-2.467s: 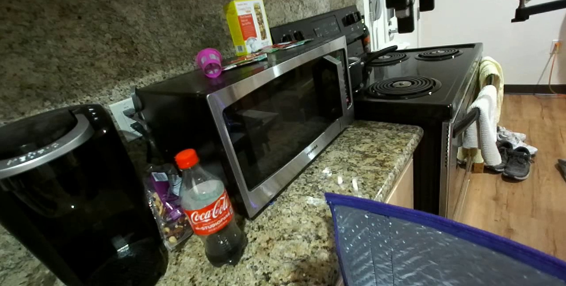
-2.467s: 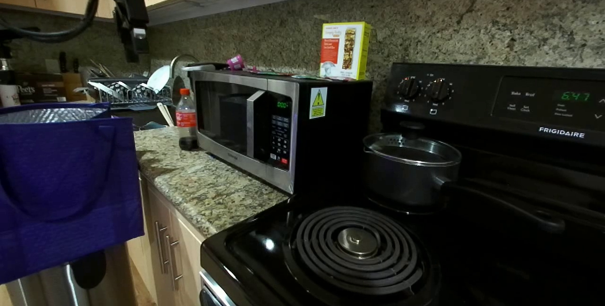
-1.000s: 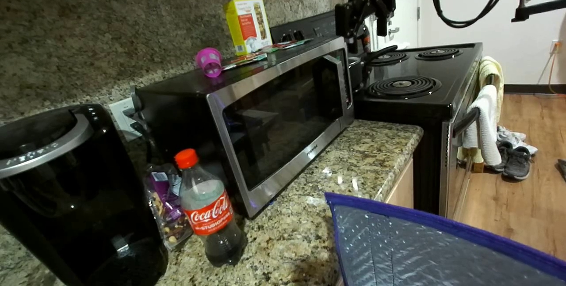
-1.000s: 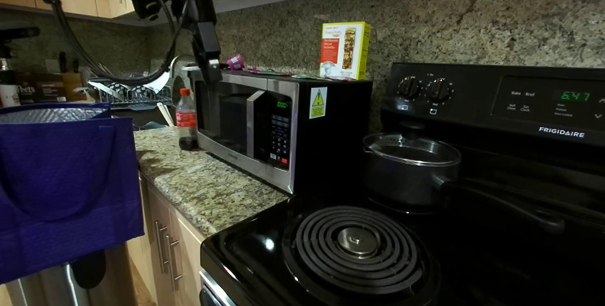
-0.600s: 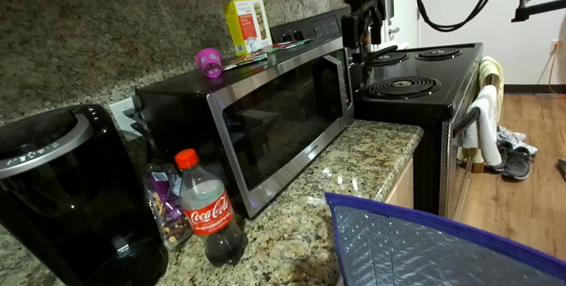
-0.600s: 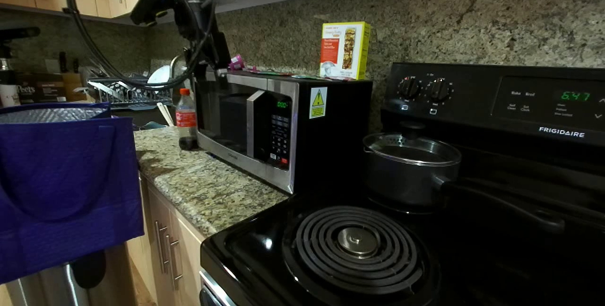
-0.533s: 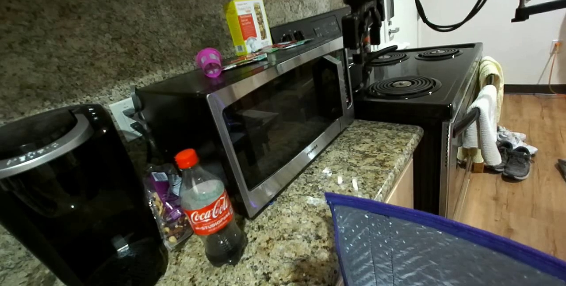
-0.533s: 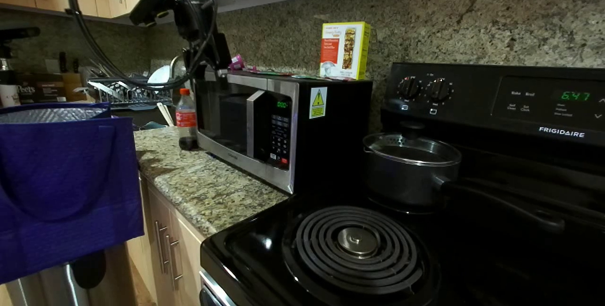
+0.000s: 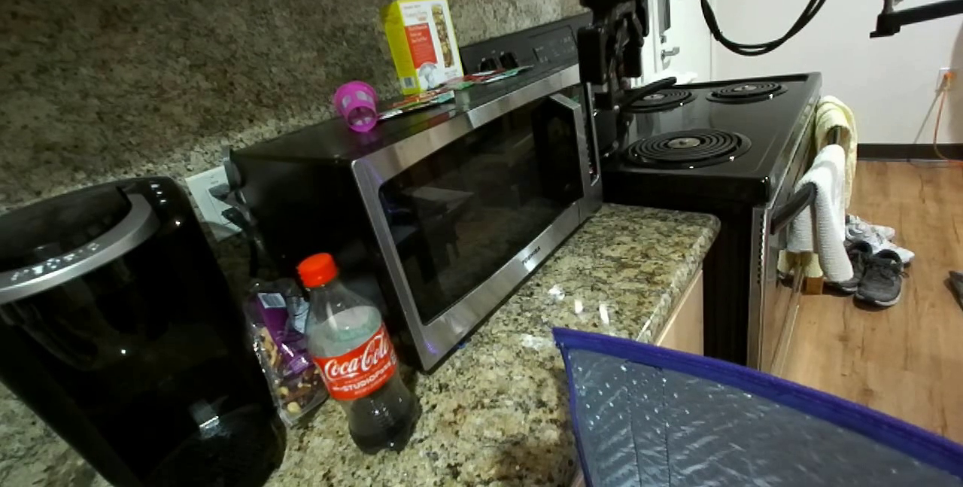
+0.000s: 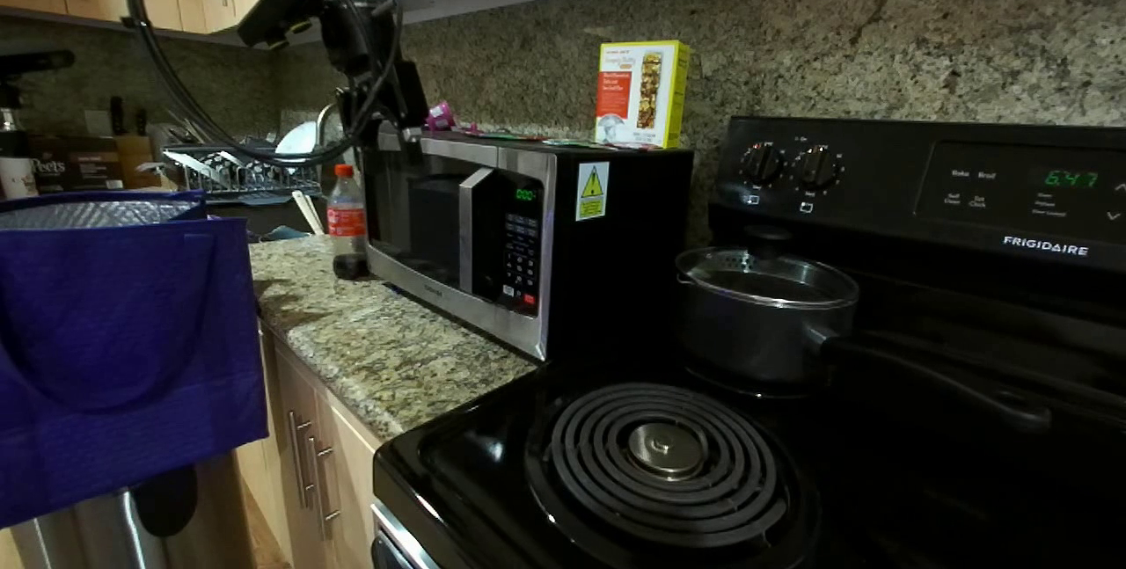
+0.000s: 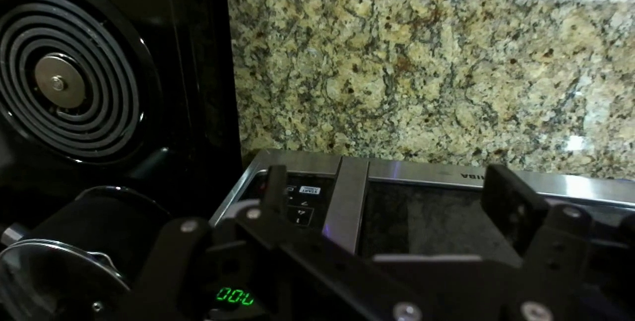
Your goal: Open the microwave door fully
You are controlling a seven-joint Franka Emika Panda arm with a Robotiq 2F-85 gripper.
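The microwave (image 9: 301,152) has a black casing and a steel front; it also shows in an exterior view (image 10: 620,261). Its door (image 9: 481,208) is shut, with a dark glass window (image 10: 391,208). The upright steel handle (image 10: 476,230) also shows in the wrist view (image 11: 349,197). My gripper (image 11: 393,194) is open and empty, pointing down over the microwave front. In the wrist view the handle lies between its fingers, nearer the left finger, with no contact visible. In both exterior views the gripper (image 9: 611,58) hangs by the door's upper part (image 10: 390,136).
A cola bottle (image 9: 353,366) stands by the microwave's far-from-stove end. A yellow box (image 9: 425,47) and pink cup (image 9: 356,105) sit on top. A purple bag (image 10: 123,331) stands in front of the counter. The stove (image 10: 457,472) holds a lidded pot (image 10: 765,331).
Over the last 2.5 seconds my gripper has come down and across toward the microwave and has turned. It has barely moved in the last half second. The door has not moved.
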